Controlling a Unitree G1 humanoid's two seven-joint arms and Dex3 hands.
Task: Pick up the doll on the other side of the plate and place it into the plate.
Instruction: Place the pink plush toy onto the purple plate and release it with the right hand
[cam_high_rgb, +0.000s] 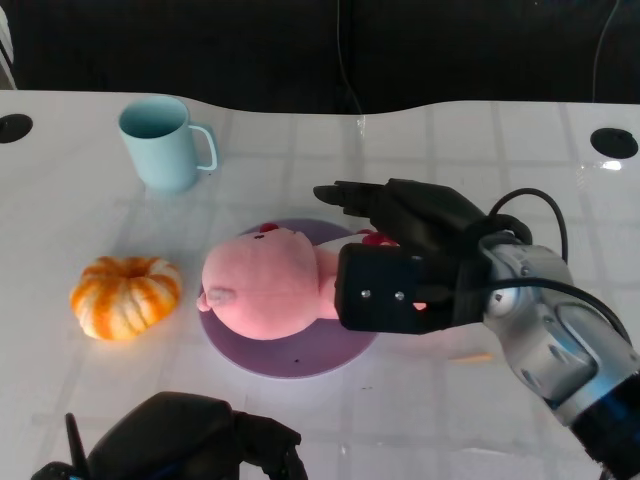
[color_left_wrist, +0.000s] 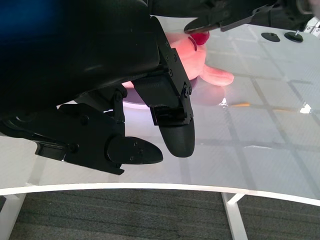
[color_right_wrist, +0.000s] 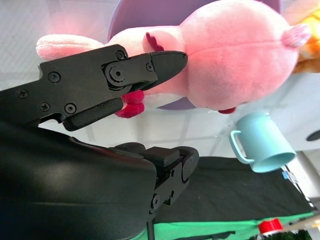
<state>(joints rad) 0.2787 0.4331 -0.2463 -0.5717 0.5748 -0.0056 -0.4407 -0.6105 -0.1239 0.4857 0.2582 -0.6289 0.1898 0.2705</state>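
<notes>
Fingers of the right hand lie spread along the rear of the pink doll: the right wrist view shows one resting against the plush flank beside a small red patch, while another curls well clear of it on the far side, with nothing between them. The head view shows the long ones reaching out past the doll over the counter, not wrapped round it. The hand looks open and at most touching the toy; whether any light pinch remains cannot be told, because the palm block hides the doll's rear end.

The doll itself lies on its side across the purple plate, head toward the robot's left and overhanging the rim a little, with the rear reaching the opposite edge under the hand. Judged from that, the placing step appears done or very nearly so, and the moment belongs to the release.

The next move calls for lifting the right hand up and away without dragging the soft body off the plate; since the toy already overhangs, a sideways brush could roll it out.

Farther off, the left hand waits at the near edge of the counter, fingers curled inward and holding nothing, as the left wrist view confirms. An orange pumpkin sits just beside the plate, and a light blue mug stands well behind it.
</notes>
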